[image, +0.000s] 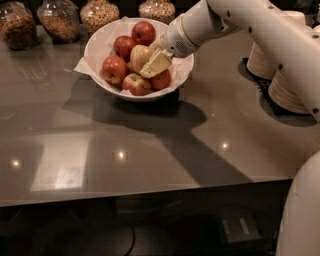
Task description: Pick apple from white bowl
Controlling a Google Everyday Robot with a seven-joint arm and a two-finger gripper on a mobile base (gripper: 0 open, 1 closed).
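Note:
The white bowl [181, 76], lined with crumpled white paper, stands at the back of the grey counter. It holds several red apples and one larger, pale yellow-green apple [138, 54] in the middle. My gripper [153, 65] reaches into the bowl from the right. It lies against the right side of the pale apple, over the red apples at the front. My white arm [240, 20] runs back up to the right.
Several glass jars of dry food [100, 14] line the back edge behind the bowl. Stacked beige paper bowls [287, 85] stand at the right. The counter's front edge [150, 196] runs across below, with my base [300, 215] at the lower right.

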